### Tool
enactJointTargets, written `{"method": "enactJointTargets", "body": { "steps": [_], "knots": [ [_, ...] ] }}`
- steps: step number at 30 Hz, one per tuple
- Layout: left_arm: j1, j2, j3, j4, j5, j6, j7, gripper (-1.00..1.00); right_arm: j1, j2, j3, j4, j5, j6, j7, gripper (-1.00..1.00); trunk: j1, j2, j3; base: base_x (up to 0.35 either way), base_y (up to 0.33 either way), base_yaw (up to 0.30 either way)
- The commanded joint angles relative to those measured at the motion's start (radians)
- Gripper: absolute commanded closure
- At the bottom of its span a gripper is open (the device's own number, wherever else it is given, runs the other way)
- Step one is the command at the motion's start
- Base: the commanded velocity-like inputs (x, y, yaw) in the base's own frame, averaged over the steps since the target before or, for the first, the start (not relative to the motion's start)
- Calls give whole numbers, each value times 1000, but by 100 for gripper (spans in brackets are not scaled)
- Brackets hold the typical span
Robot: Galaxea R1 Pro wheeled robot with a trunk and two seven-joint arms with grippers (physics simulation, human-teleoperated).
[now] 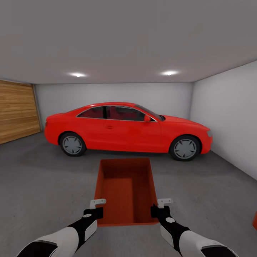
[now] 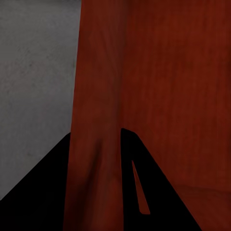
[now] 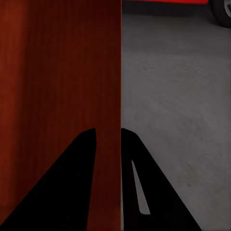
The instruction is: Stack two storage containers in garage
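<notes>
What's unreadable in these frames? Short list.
- Orange shape at the head view's right edge: cut off, so no telling whether it is the second container.
- Held storage container: its underside is hidden by its own walls, so floor contact is unclear.
- Red car: its far side is hidden by its body.

- I see an open orange-red storage container point(image 1: 125, 191) in front of me over the grey concrete floor point(image 1: 43, 178).
- My left gripper point(image 1: 97, 204) clamps its left wall near the near corner; my right gripper point(image 1: 163, 203) clamps the right wall.
- A red car point(image 1: 126, 130) stands side-on beyond it.
- A wooden door point(image 1: 18, 110) is on the left.
</notes>
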Motion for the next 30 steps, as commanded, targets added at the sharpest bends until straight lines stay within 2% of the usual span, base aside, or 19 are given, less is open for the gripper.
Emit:
{"method": "enactJointTargets", "body": {
  "steps": [1,8,30],
  "knots": [
    [0,12,40,3,17,-4,7,100,-2,1,-64,-3,23,-17,-5,100,1,-1,-2,320,0,0],
    [0,12,40,3,16,-4,7,100,-2,2,-66,-3,20,-17,-5,100,1,-1,-2,320,0,-139],
    [0,12,40,3,16,-4,7,100,-2,1,-67,-3,18,-17,-5,100,1,-1,-2,320,0,-279]
  ]
}}
